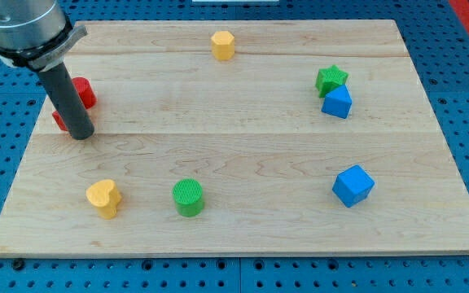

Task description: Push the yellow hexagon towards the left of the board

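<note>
Looks like robotics lab bench setup. Pale wooden board (243, 155) sits on blue perforated panel (462, 98) with regular hole grid showing around board on every side. Grey robot arm housing (24, 28) looms over board's top-left corner. Toy-like coloured blocks scattered across board.

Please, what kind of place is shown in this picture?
Probably a robotics lab bench: a wooden board lies on a blue perforated table, small blocks like the yellow hexagon are scattered on it, and my tip rests beside a red block.

No text, label or number seems readable on anything here.
</note>
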`<move>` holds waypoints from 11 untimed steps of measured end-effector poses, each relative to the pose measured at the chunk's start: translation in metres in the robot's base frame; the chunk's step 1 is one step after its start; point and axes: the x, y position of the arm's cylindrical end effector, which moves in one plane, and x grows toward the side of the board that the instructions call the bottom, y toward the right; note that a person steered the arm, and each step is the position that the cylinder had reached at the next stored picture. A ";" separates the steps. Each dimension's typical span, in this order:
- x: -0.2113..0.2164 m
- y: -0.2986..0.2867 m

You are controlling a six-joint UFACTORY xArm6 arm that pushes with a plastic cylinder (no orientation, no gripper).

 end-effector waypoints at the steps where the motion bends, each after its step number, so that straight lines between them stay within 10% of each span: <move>1: 0.004 0.085; 5: -0.166 0.242; 11: -0.155 0.070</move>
